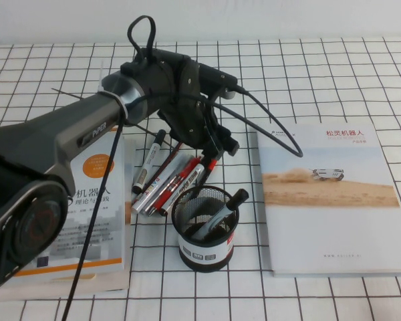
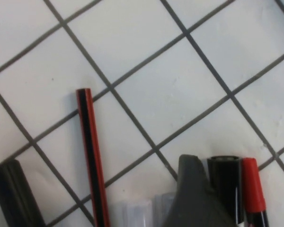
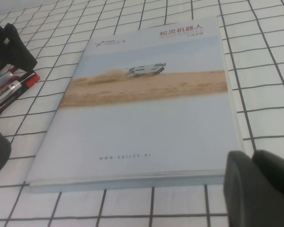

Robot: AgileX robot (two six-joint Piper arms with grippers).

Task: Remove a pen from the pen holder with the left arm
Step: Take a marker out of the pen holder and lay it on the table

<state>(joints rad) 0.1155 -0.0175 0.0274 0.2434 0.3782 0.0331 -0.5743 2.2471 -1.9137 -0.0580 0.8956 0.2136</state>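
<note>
The black mesh pen holder (image 1: 204, 231) stands at the front centre with a black marker (image 1: 217, 215) leaning inside it. Several pens (image 1: 167, 177) lie on the table just behind and left of it. My left gripper (image 1: 212, 146) hovers low over that pile, open; in the left wrist view (image 2: 241, 176) one grey finger (image 2: 193, 194) shows beside a black pen (image 2: 225, 184) and a red-capped pen (image 2: 253, 189), neither of them pinched. A thin red-and-black pen (image 2: 91, 156) lies apart. My right gripper (image 3: 252, 156) is shut and empty, near the front edge of the booklet.
A white and orange book (image 1: 97, 214) lies under the left arm at the left. A pale booklet (image 1: 327, 197) with a desert picture lies to the right of the holder. The arm's black cable (image 1: 267, 124) loops out over the top left part of the booklet.
</note>
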